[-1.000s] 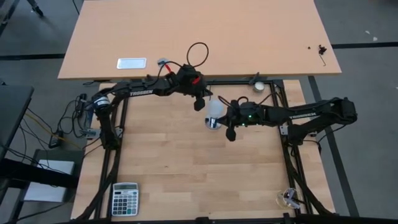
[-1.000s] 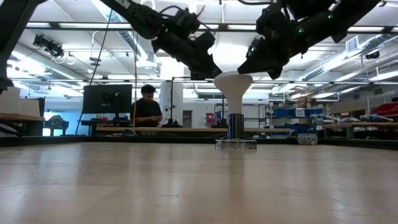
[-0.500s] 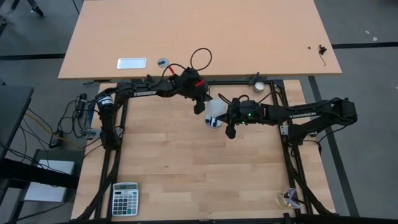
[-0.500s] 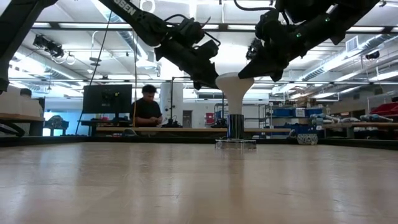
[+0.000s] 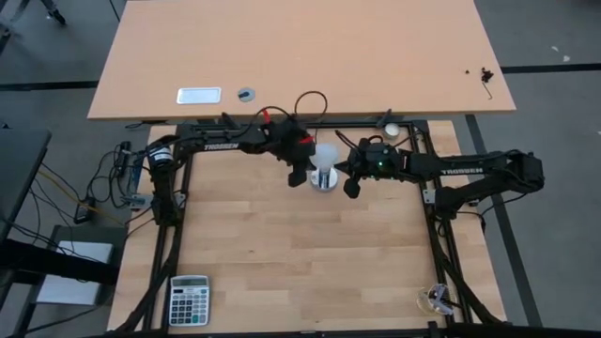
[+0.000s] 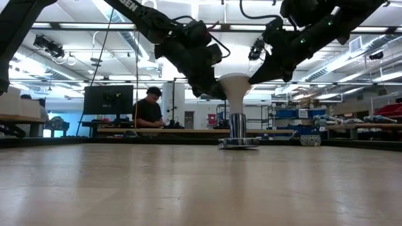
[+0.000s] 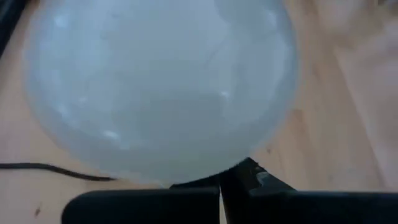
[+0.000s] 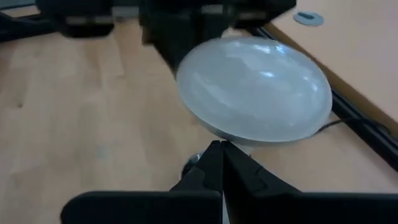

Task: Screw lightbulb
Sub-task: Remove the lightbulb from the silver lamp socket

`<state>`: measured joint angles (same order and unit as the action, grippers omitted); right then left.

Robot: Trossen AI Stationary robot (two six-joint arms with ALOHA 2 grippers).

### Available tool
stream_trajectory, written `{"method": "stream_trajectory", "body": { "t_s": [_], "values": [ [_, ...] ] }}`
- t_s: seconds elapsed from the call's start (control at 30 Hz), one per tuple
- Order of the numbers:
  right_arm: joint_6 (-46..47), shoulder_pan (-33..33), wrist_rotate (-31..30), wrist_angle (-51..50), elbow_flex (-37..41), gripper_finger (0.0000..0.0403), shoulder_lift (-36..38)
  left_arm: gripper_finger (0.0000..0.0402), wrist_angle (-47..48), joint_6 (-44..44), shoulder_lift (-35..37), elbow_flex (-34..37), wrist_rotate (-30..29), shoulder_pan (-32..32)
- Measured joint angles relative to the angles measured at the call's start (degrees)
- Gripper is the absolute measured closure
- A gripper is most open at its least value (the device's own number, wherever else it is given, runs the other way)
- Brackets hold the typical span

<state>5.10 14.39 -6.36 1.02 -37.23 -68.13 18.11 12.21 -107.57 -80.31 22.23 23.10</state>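
Right now the lightbulb (image 6: 233, 82) stands straight up — round white top above, thin neck going down into the shiny socket (image 6: 238, 130) that sits on the wooden table (image 5: 282, 253). So its long line runs up and down, and any turning has to go around that line.

From above, the bulb (image 5: 325, 157) is near the far edge of the table, about in the middle, with one arm on each side of it. The left gripper (image 5: 299, 173) is just beside the bulb on its left. Its fingers are shut, with nothing between them. The right gripper (image 5: 351, 184) is just beside the bulb on its right, also shut and holding nothing.

The left one looks nearer. In the left wrist view the bulb (image 7: 161, 87) fills almost everything past the closed fingers, so that arm is very close. In the right wrist view the bulb (image 8: 255, 87) looks smaller and sits farther past the closed tips.

I think the two closed grippers press on the bulb from both sides to twist it — but I cannot tell if they really touch it.
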Motion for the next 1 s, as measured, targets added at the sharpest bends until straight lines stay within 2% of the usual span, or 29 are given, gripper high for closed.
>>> {"method": "stream_trajectory", "body": {
  "t_s": [0.23,0.5,0.63,0.73,0.87,1.0],
  "values": [
    [-0.7,1.0,0.8,-0.6,0.0,0.0394,0.2,0.0402,4.6,2.5,0.8,0.0,-5.5,-2.1],
    [-0.8,0.6,1.3,-1.2,0.0,0.0394,0.7,0.0402,7.0,4.0,5.2,0.0,-4.2,-2.3],
    [-0.8,0.6,1.8,-1.2,0.0,0.0394,0.8,0.0402,6.5,4.2,7.8,0.0,-0.6,-1.9],
    [-0.8,0.6,1.9,-1.1,0.0,0.0394,0.8,0.0402,3.8,4.2,8.7,0.0,-0.9,-1.1],
    [-0.8,-0.1,2.9,-0.1,0.0,0.0394,0.8,0.0402,-5.2,2.2,8.7,0.0,-1.9,0.1],
    [-0.7,-1.2,3.3,0.4,0.0,0.0394,0.8,0.0402,-13.5,-0.9,8.2,-0.1,-9.3,2.4]
  ]
}}
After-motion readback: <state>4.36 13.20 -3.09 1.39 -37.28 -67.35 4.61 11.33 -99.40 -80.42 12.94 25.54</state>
